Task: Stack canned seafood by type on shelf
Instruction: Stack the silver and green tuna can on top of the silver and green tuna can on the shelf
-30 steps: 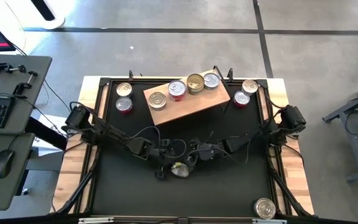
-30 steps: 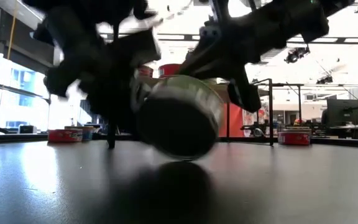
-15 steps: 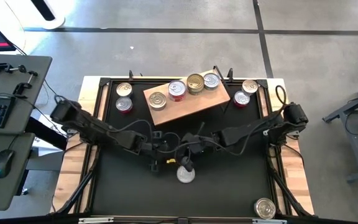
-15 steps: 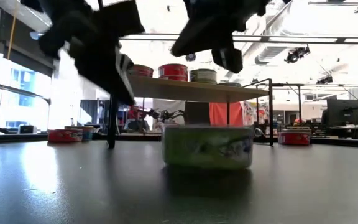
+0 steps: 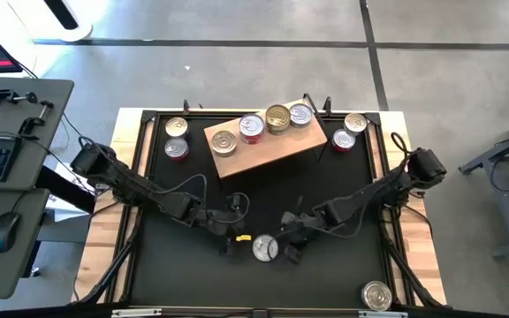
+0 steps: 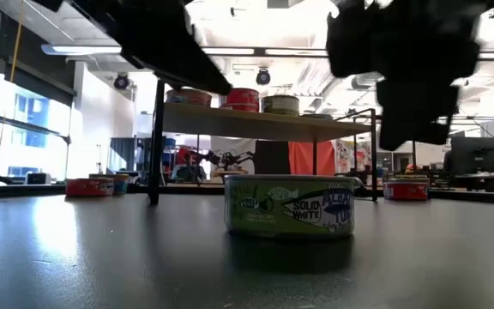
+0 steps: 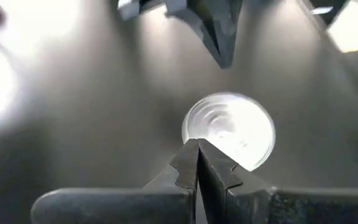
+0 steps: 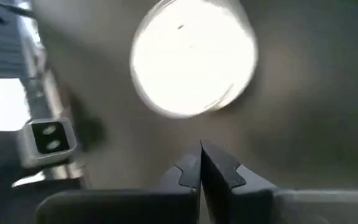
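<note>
A green-labelled can [image 5: 265,248] of seafood stands upright on the black mat, silver lid up; it also shows in the low view [image 6: 290,206]. My left gripper [image 5: 237,238] hovers shut just to its left, above the mat. My right gripper [image 5: 291,251] hovers shut just to its right. The can's lid shows beyond the shut left fingers [image 7: 229,130] and the shut right fingers [image 8: 194,56]. The wooden shelf [image 5: 268,152] stands at the far side with several cans on top, among them a red one [image 5: 252,128] and a gold-lidded one [image 5: 277,117].
Two cans [image 5: 176,138] stand on the mat left of the shelf and two cans [image 5: 349,131] right of it. One can [image 5: 376,296] sits at the near right corner. Pale wooden strips [image 5: 104,256] border the mat.
The can was tilted off the mat between both grippers; it has come down and now stands upright on its base. My left gripper has risen. My right gripper has swung off the can toward the near right and tipped further down.
</note>
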Robot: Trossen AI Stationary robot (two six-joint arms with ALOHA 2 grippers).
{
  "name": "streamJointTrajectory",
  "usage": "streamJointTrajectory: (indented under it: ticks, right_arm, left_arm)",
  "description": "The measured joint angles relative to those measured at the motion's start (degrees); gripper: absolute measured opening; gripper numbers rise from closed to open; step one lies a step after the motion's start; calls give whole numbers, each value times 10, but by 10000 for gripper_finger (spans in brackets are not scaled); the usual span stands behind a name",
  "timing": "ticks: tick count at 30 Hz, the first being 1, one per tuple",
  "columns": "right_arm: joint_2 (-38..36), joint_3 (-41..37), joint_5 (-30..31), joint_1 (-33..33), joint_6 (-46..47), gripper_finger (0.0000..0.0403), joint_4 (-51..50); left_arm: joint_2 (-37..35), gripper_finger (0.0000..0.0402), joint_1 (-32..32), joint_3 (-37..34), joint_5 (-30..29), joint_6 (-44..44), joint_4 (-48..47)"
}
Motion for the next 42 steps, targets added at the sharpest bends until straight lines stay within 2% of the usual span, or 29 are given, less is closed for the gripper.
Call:
streamJointTrajectory:
  ticks: [4,11,16,23,42]
  right_arm:
    - [7,-1,7,27,26,0,1]
    - [10,-1,92,46,62,0,3]
    - [30,-1,105,44,39,0,1]
    - [39,-1,112,34,-11,0,-5]
    - [57,-1,126,35,-76,0,35]
  left_arm:
    - [44,0,0,0,57,48,62]
    - [100,0,-7,0,130,71,124]
    - [121,0,-15,0,124,76,125]
    - [129,0,-14,0,57,18,137]
    - [145,0,-25,0,54,-12,150]
